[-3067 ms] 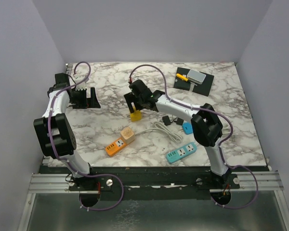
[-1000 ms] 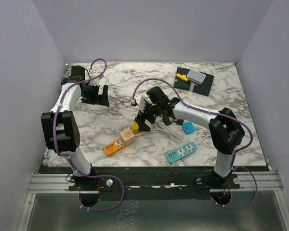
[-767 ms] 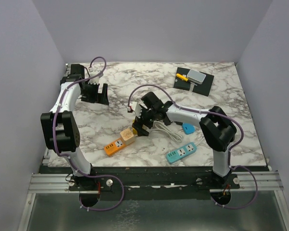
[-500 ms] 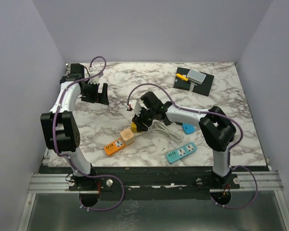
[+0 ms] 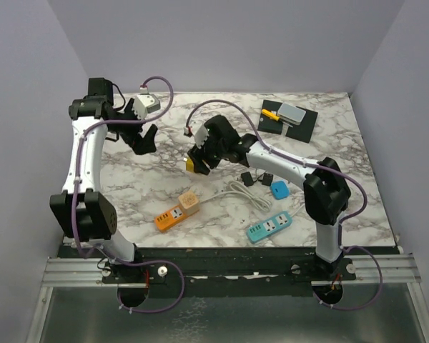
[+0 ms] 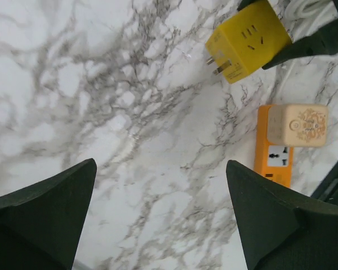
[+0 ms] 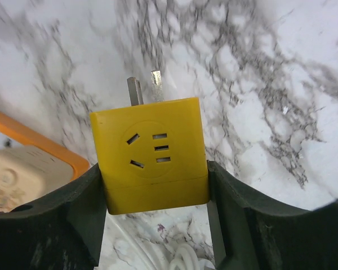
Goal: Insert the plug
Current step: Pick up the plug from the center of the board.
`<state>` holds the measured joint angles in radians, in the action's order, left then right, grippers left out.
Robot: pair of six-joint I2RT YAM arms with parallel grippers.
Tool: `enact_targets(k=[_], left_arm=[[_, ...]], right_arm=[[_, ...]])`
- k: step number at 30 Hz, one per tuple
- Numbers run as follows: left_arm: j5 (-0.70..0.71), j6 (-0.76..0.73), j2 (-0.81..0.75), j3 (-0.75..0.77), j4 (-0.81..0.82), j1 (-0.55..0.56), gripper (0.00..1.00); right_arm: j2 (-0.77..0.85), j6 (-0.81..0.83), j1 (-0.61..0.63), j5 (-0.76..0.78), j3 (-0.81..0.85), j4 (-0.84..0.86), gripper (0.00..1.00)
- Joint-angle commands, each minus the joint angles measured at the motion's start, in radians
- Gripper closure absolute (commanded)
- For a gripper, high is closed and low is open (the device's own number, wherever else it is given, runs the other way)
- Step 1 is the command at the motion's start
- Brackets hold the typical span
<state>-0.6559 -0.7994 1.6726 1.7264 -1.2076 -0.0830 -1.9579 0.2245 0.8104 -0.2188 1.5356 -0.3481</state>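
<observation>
Yellow cube plug (image 7: pixel 152 152) sits clamped between the two black fingers of the right gripper (image 7: pixel 155 188), one finger pressed to each side face. Its socket face is turned toward the right wrist camera, and its two metal prongs (image 7: pixel 143 87) point to the top of that frame. In the overhead view the plug (image 5: pixel 191 164) is at the centre of the marble table (image 5: pixel 343 164), left of the middle, at the tip of the right arm, which reaches in from the lower right.

The orange power strip (image 5: pixel 170 216) lies lower in the frame, apart from the plug, with a beige cube adapter (image 5: pixel 189 200) seated on its upper end. The left wrist view shows the same pair at the right edge, the strip (image 6: pixel 275 163) under the beige cube (image 6: pixel 298 125), and the yellow plug (image 6: pixel 248 40) above them with its prongs aimed to the lower left.

The left gripper (image 5: pixel 141 139) hangs at the upper left with its jaws spread wide and nothing between them.

A white cable (image 5: pixel 247 194) and a blue power strip (image 5: pixel 269 227) lie at the lower right.
</observation>
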Motion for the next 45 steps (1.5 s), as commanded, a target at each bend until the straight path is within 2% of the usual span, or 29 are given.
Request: enact_targets(k=[1,3,8,14,23,28,34,37,38,39,40,42,43,45], left_arm=[[-0.183,-0.44,-0.235,-0.024,0.006,0.014,0.01],[-0.195,-0.475,-0.313,-0.084,0.1,0.05,0.01],[-0.177,-0.695,-0.477,-0.23,0.118,0.175,0.01],[-0.163,-0.863,-0.664,-0.437,0.301,0.212,0.01],[-0.212,-1.018,-0.7,-0.468,0.325,0.215,0.01],[-0.213,-1.04,-0.704,-0.498,0.33,0.223,0.01],[-0.222,-1.136,-0.713,-0.531,0.331,0.246,0.02],[-0.223,-1.195,-0.717,-0.545,0.331,0.255,0.21],[-0.22,-1.235,-0.723,-0.558,0.331,0.257,0.31],[-0.22,-1.277,-0.731,-0.574,0.34,0.258,0.44],[-0.222,-1.301,-0.739,-0.59,0.359,0.259,0.68],[-0.238,-1.301,-0.758,-0.624,0.427,0.26,0.93],[-0.241,-1.306,-0.767,-0.641,0.458,0.261,1.0],[-0.231,-1.299,-0.783,-0.679,0.544,0.262,1.0]], right_arm=[[0.061,-0.179,0.004,-0.034,0.174,-0.118,0.99],[0.073,-0.218,0.005,-0.092,0.221,-0.15,0.99],[0.109,-0.304,0.004,-0.224,0.299,-0.199,0.99],[0.08,-0.369,0.005,-0.318,0.445,-0.278,0.99],[0.037,-0.42,0.006,-0.407,0.537,-0.328,0.99],[0.041,-0.429,0.006,-0.444,0.543,-0.333,0.99],[0.03,-0.422,0.009,-0.462,0.56,-0.359,0.99],[0.022,-0.421,0.012,-0.478,0.573,-0.361,0.99],[0.017,-0.423,0.012,-0.483,0.579,-0.362,0.99],[0.013,-0.423,0.012,-0.489,0.587,-0.363,0.99],[0.01,-0.425,0.013,-0.496,0.593,-0.364,0.99],[0.008,-0.434,0.012,-0.503,0.599,-0.359,0.97],[0.009,-0.44,0.012,-0.505,0.6,-0.353,0.91],[0.019,-0.456,0.012,-0.49,0.59,-0.34,0.68]])
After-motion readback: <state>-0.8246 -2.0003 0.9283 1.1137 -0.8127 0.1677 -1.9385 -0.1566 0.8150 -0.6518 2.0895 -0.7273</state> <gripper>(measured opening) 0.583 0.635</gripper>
